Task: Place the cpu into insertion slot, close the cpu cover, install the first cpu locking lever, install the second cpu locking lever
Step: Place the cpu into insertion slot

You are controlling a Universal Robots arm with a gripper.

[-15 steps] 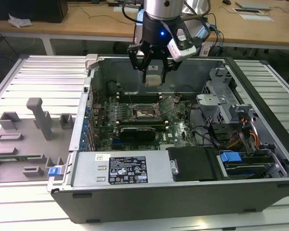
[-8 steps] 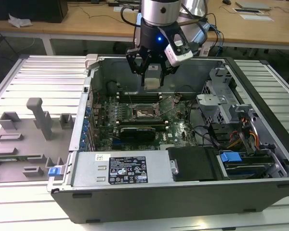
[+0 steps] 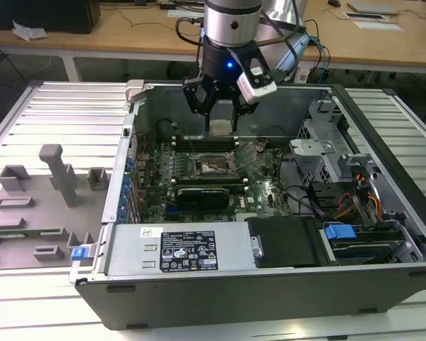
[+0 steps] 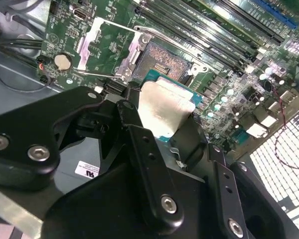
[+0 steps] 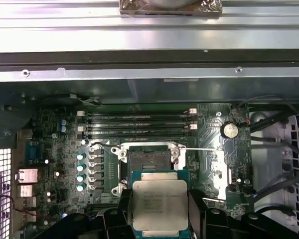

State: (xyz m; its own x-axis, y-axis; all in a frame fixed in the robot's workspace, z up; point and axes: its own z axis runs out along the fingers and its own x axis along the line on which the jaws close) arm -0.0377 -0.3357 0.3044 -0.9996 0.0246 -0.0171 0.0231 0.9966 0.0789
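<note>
**A:** What does the end effector have hold of?

**B:** Its black fingers are drawn in on the cpu, a small flat square chip with a pale silver metal face and a green rim. They clamp it by two opposite edges, face up.

**A:** And where is the chip?

**B:** It hangs in the air inside the open grey metal computer case, which lies on its side on the slatted metal bench. In the exterior view the cpu is above the green motherboard and near the insertion slot, the square dark-framed socket with a brownish contact field. It isn't touching the slot. I can't tell whether it is straight over it.

**A:** Is the socket covered?

**B:** No. In both wrist views the contact field is bare. The cpu cover, a thin silver-grey square metal frame plate, is swung open beside the slot, and green board shows through its window.

**A:** What else is nearby?

**B:** Long black memory slots run along the far side of the socket, and a long black rectangular card lies on its near side. A grey moulded fixture with upright posts sits on the bench at the exterior view's left, right beside the case.
</note>
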